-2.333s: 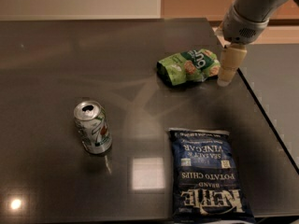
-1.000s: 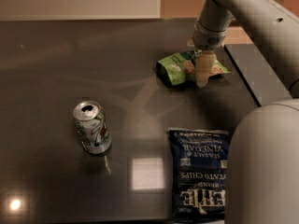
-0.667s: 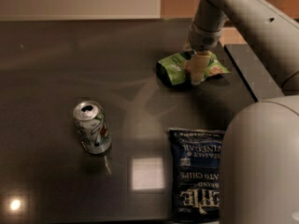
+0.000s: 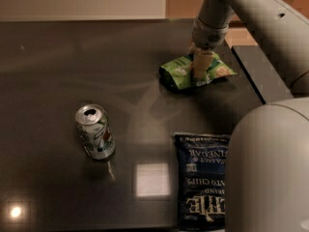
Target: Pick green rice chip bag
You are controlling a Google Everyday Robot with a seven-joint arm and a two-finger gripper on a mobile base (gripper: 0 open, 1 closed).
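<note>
The green rice chip bag (image 4: 176, 74) lies on the dark table (image 4: 72, 57) at the back right, crumpled, with its long side running left to right. My gripper (image 4: 200, 67) comes down from the grey arm at the top right and sits over the middle of the bag, against its foil. The bag's right end sticks out past the gripper. The bag rests on the table.
A green and silver soda can (image 4: 95, 132) stands at the left middle. A larger dark blue Kettle chips bag (image 4: 200, 180) lies at the front. My grey arm body (image 4: 273, 168) fills the lower right. The table's right edge runs just right of the green bag.
My gripper has moved left from the bag's right end onto its middle and lowered onto it. The bag, the can and the blue bag have stayed put.
</note>
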